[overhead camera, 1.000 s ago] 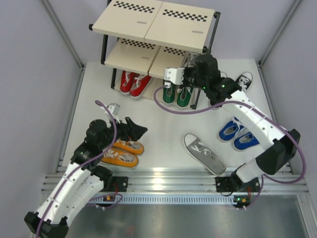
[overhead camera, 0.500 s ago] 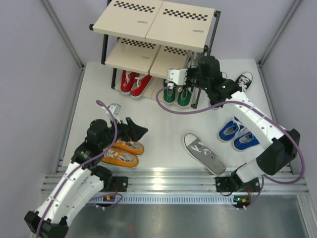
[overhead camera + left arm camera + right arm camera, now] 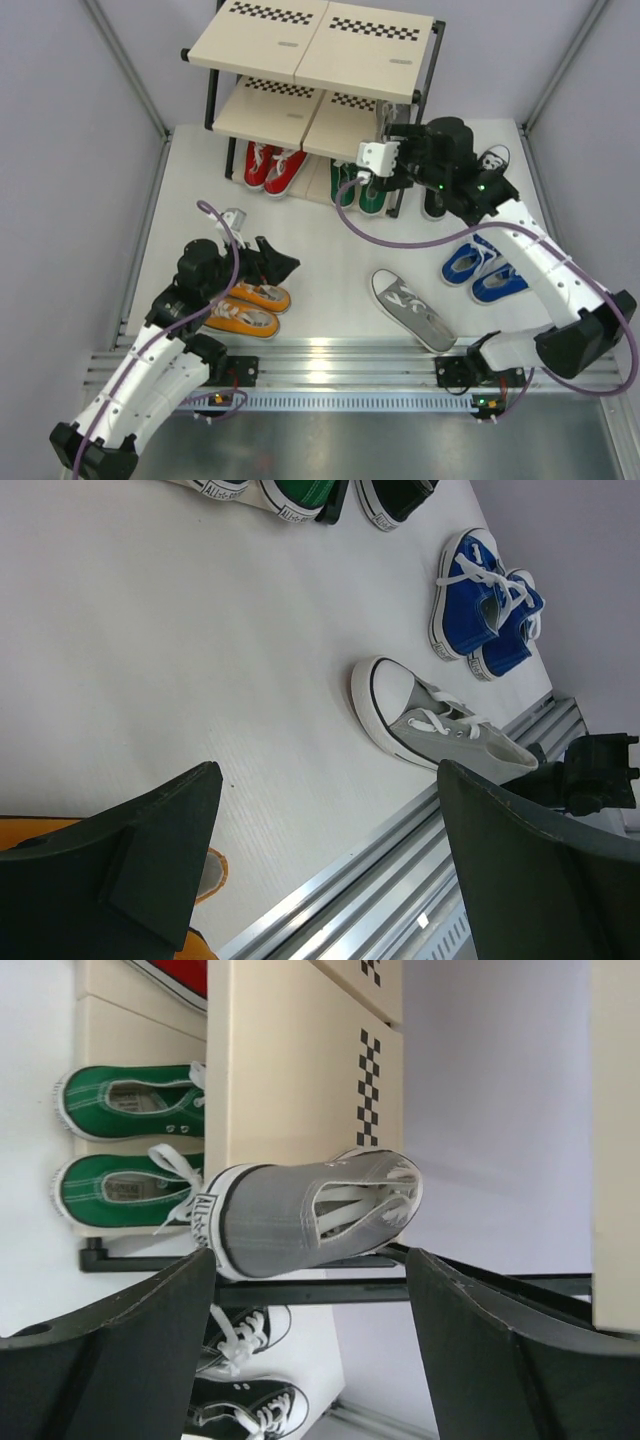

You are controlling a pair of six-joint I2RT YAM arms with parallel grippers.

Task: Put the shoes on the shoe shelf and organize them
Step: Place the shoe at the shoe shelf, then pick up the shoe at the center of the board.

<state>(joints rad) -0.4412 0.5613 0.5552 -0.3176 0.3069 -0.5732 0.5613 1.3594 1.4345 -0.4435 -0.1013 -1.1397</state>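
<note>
The shoe shelf (image 3: 300,40) stands at the far edge of the table (image 3: 330,250). One grey shoe (image 3: 310,1215) sits on its middle tier, at the right end of the panel. Its long axis runs across the depth of the shelf, heel label toward the near edge and toe toward the far edge. The right gripper (image 3: 310,1260) hangs just in front of that heel with its jaws apart, and nothing is pinched between them.

On the bottom tier the red pair (image 3: 272,168) is at the left and the green pair (image 3: 360,192) at the right. Both pairs have their heels toward the near edge and their toes tucked under the shelf.

The second grey shoe (image 3: 412,310) lies on the table toward the near edge. It lies on a diagonal, toe toward the far left and heel toward the near right. The blue pair (image 3: 483,270) sits side by side near the right edge, with toes angled to the far right. The black pair (image 3: 490,160) is beside the right end of the shelf.

The left gripper (image 3: 272,262) hovers over the orange pair (image 3: 245,308) near the left edge, its jaws spread wide and holding nothing.
</note>
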